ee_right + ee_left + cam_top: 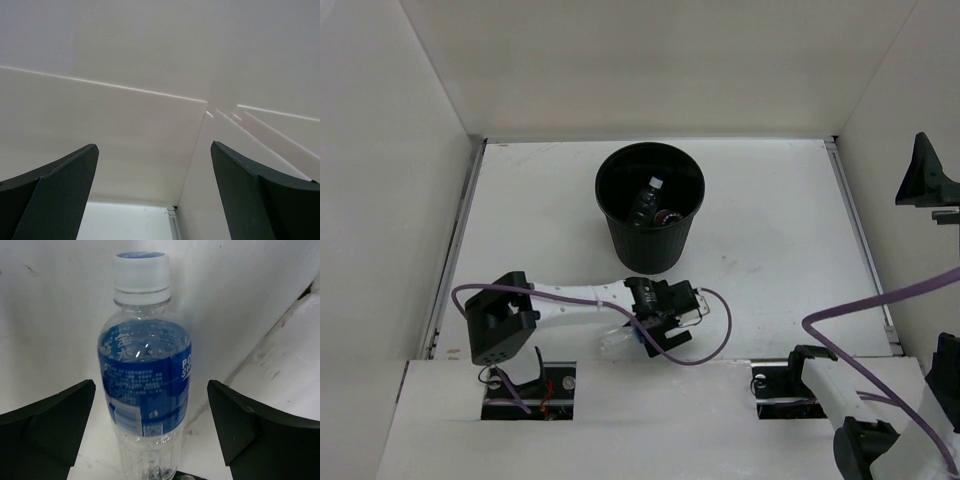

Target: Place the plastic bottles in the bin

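Note:
A clear plastic bottle with a blue label and white cap [145,370] lies on the white table near its front edge [618,343]. My left gripper [151,390] is open, straddling the bottle's lower half, a gap showing on each side; from above it sits low over the bottle [638,338]. The black bin [620,235] stands at the table's centre back. Inside it lie a clear bottle [645,200] and a red cap [666,214]. My right gripper [155,165] is open and empty, raised and facing a wall corner.
White walls enclose the table on the left, back and right. A raised white ledge [660,410] runs along the front, just in front of the lying bottle. Purple cables [720,330] loop beside the left wrist and across the right arm [830,385].

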